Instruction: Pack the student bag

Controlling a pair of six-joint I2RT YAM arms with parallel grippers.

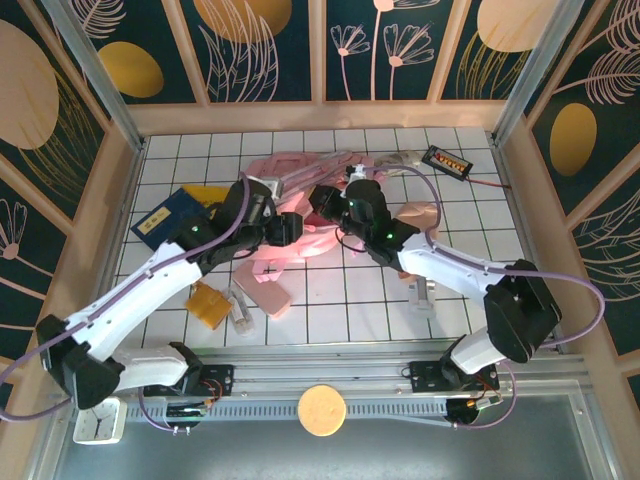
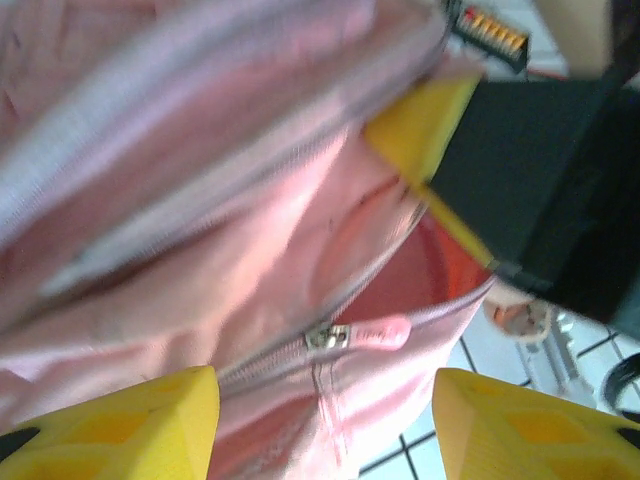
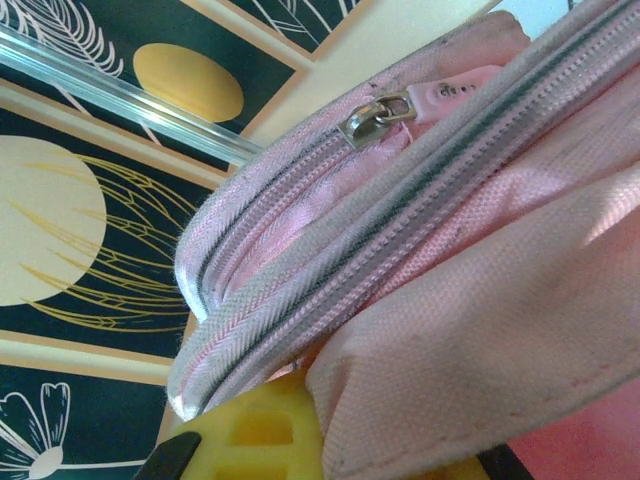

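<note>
The pink bag (image 1: 305, 238) lay in the middle of the tiled tabletop (image 1: 330, 310), and both arms reached in to it from the two sides. From above, the left fingers (image 1: 283, 226) and the right fingers (image 1: 326, 203) were close together over the same part of the bag.

The right fingers (image 3: 250, 432) were closed on the bag. In the right wrist view a fold of pink cloth with its seam went over the yellow finger, and the zipped edge rose above it. I think this grip was there to lift the edge and keep the cloth tight, so that the zipper does not fold when somebody pulls it.

The left fingers (image 2: 130, 425) were open and held nothing. In the left wrist view the two yellow tips stood wide apart near the bottom, and the zipper pull (image 2: 352, 334) was between them, a little farther away. The opening seemed to be aimed at this pull, probably for taking it and opening the pocket more. In this view one yellow right finger (image 2: 420, 125) pressed on the bag edge just above a gap where red lining was visible.

Around the bag some other things waited on the tabletop: a blue book (image 1: 168, 216) on the left and a black device with a red wire at the back right. Most likely nothing was packed yet.
</note>
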